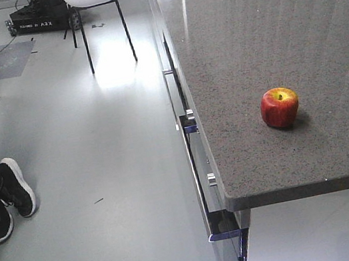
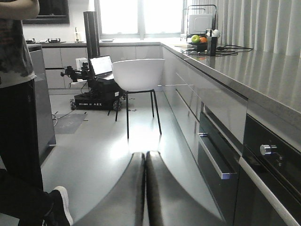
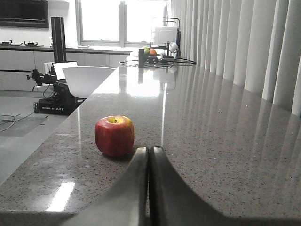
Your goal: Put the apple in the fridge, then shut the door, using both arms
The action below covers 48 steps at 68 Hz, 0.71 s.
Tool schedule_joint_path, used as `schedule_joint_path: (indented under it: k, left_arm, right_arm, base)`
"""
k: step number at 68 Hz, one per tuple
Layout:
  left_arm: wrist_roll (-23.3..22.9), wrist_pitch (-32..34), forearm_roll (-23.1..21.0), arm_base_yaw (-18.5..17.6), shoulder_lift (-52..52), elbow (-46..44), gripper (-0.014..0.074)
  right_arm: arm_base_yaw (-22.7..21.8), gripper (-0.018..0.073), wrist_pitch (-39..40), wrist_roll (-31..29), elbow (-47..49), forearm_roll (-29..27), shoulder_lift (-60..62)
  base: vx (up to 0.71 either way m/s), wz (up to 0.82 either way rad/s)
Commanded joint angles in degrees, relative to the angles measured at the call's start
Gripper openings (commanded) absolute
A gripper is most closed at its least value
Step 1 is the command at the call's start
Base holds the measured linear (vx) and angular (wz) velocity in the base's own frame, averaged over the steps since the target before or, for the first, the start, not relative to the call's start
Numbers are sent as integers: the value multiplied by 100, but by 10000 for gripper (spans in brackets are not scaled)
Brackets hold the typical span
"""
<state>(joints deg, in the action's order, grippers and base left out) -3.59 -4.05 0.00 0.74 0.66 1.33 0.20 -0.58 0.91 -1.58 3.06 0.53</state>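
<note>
Pale, glossy floor point(image 1: 103, 183) across the left of the front view. On the right, a long speckled grey counter point(image 1: 265, 33), stretching away toward bright windows. Below its edge, in the left wrist view, handled drawers point(image 2: 216, 162) and an oven knob point(image 2: 267, 149). Beyond these, a white shell chair point(image 2: 138, 74) on thin black legs, and behind it a black wheeled base carrying an open laptop point(image 2: 102, 66). At the left edge, a standing person in dark trousers, black-and-white shoes point(image 1: 16, 185) on the floor. Far down the counter, a bowl of fruit point(image 2: 200, 41).

Nearer, the apple point(image 1: 280, 107): red, yellow-green round the stem, upright on the counter close to its near corner, gripped by nothing. In the right wrist view, the right pincer point(image 3: 149, 149) low over the counter, fingers pressed together, holding nothing, with the apple point(image 3: 114, 135) just ahead and slightly left of the tips. Left pincer point(image 2: 145, 154) likewise closed and empty, out over the floor beside the drawers, well apart from the apple.
</note>
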Motion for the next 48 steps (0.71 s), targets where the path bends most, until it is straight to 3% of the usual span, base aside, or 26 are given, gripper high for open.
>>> schedule_joint_path:
  k: [1,48]
  left_arm:
    - [-5,405,0,-20,87,75,-6]
    - [-5,405,0,-20,87,75,-6]
  right_arm:
    - [-20,-4,457,-38,-58,47,53]
    - [-20,-4,479,-34,169,28,-9]
  base:
    - [0,0]
    - [0,0]
